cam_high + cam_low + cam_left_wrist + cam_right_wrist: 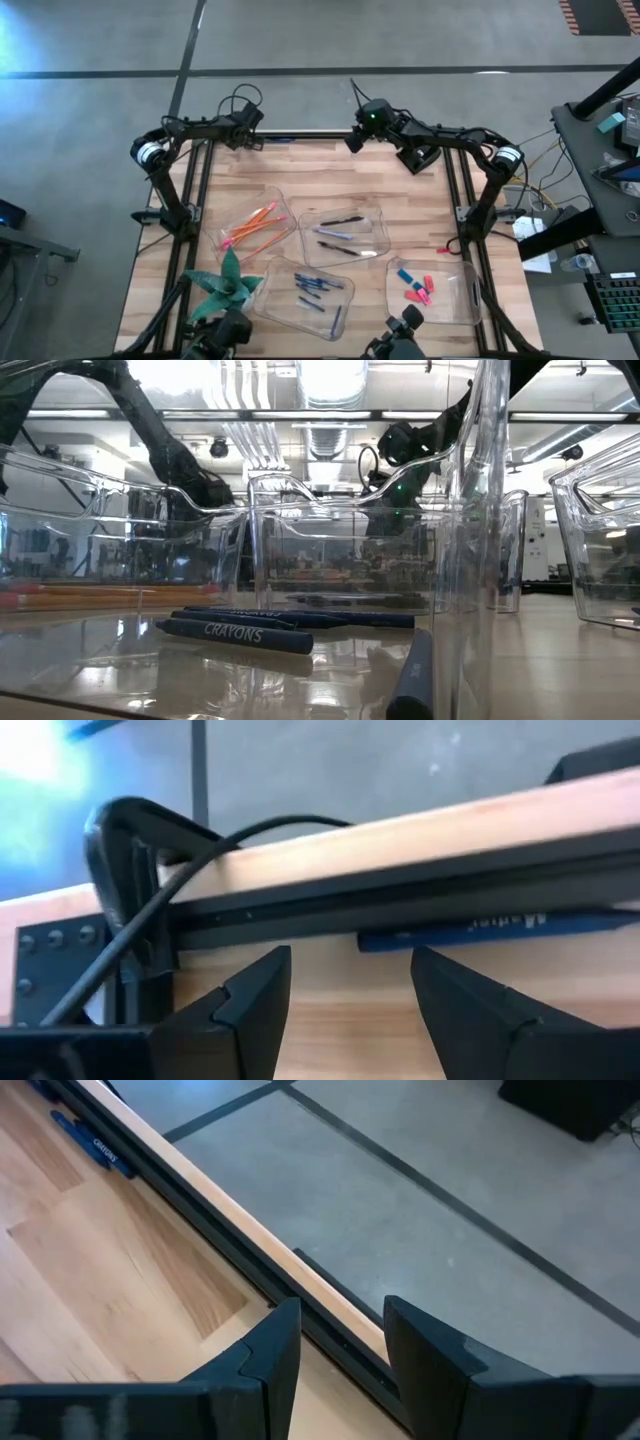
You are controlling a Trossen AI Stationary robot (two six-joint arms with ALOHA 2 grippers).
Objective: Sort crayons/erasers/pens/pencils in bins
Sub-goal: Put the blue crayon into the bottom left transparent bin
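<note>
Clear plastic bins (342, 236) stand in the nearer half of your wooden table (420, 205): blue crayons (312, 288) in the near middle one, erasers (417, 288) in the near right one beside a green folded-paper plant's (225, 280) opposite corner. Behind these, you find pencils (255, 224) in the left bin and dark pens (341, 233) in the middle one. One small red piece (442, 249) lies loose by the right edge. At the far edge, your left gripper (350, 985) hangs with fingers half open, empty, just before a stray blue crayon (480, 928) against the rail. Your right gripper (342, 1342) hovers there too, fingers apart, holding nothing.
</note>
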